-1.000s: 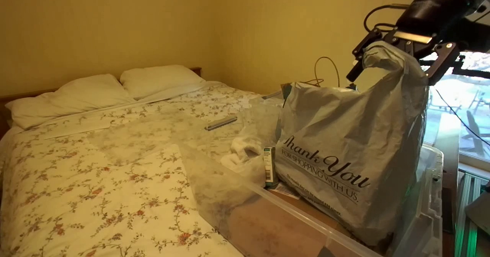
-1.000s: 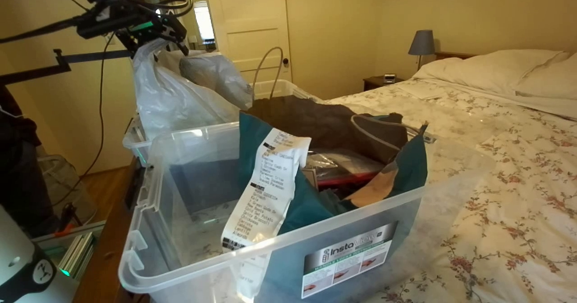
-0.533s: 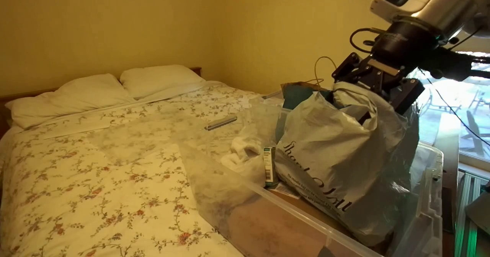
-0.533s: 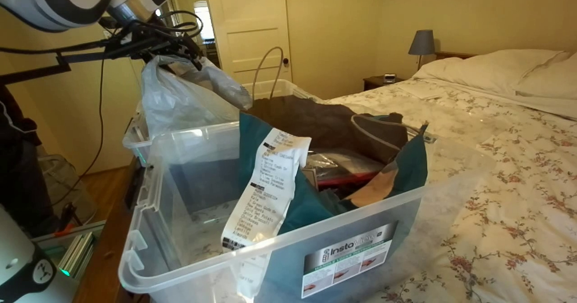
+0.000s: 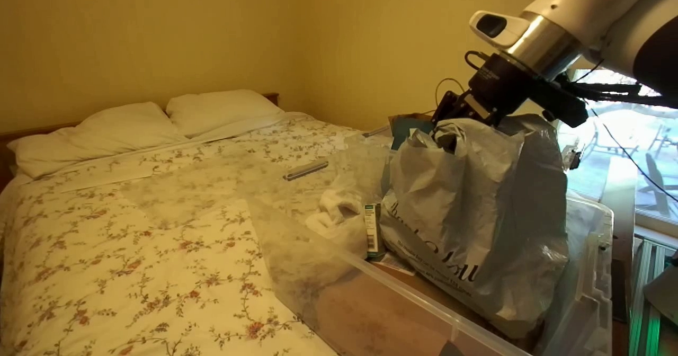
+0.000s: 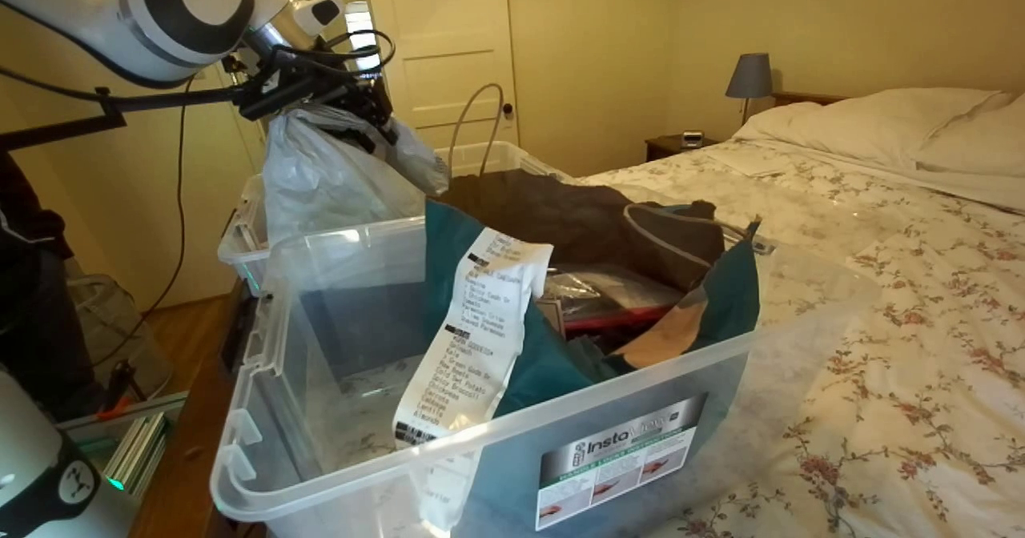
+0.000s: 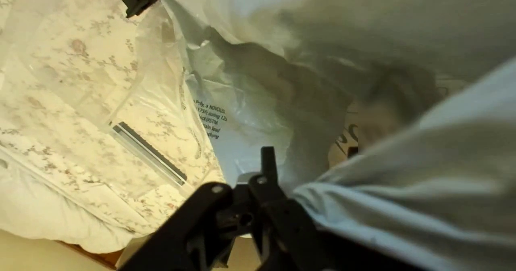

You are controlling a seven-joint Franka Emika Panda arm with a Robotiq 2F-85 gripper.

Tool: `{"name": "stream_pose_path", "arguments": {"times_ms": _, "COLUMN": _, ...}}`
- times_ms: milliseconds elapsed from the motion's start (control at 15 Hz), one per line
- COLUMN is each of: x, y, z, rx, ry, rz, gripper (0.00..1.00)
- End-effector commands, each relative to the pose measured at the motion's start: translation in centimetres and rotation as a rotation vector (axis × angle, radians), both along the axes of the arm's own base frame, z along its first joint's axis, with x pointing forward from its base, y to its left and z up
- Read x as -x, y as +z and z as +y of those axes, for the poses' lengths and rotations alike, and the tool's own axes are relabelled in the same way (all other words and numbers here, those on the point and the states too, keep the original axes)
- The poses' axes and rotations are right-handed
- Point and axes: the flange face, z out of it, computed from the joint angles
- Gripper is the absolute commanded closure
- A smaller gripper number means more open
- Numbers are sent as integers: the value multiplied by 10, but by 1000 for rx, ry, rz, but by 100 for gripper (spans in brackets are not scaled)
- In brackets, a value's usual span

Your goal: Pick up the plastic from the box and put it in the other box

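The plastic [image 5: 492, 186], a grey-white "Thank You" bag, stands crumpled in the box [image 5: 413, 292], a clear bin. My gripper [image 6: 376, 136] has come down onto the bag's top, and plastic drapes over it in both exterior views. In the wrist view one dark finger [image 7: 268, 160] shows beside a bunched fold of the plastic [image 7: 363, 206]. Plastic covers the opposite finger, so whether the jaws pinch the bag is hidden. The other box [image 6: 320, 494], a bluish clear tub, stands alongside with a dark teal handled bag [image 6: 448, 250] inside.
A long receipt [image 6: 472, 338] hangs off the teal bag, and a thin handle [image 6: 476, 94] loops up from it. A small carton [image 5: 372, 229] and a white cloth [image 5: 336, 213] lie beside the plastic. The flowered bed [image 5: 175, 271] borders both boxes.
My gripper has moved down and towards the bag's middle. The bag's top, stretched up a second ago, has sagged and crumpled. The jaws stood wide apart earlier; the bag stays in the box.
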Motion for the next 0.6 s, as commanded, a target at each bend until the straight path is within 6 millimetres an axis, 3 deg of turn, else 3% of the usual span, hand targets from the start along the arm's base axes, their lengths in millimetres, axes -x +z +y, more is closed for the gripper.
{"name": "stream_pose_path", "arguments": {"times_ms": 0, "x": -9, "y": 6, "z": 3, "rx": 14, "ry": -41, "rz": -32, "gripper": 81}}
{"name": "stream_pose_path", "arguments": {"times_ms": 200, "x": -3, "y": 30, "z": -6, "rx": 43, "ry": -38, "rz": -66, "gripper": 99}}
{"name": "stream_pose_path", "arguments": {"times_ms": 533, "x": 22, "y": 138, "z": -23, "rx": -22, "ry": -89, "rz": -227, "gripper": 100}}
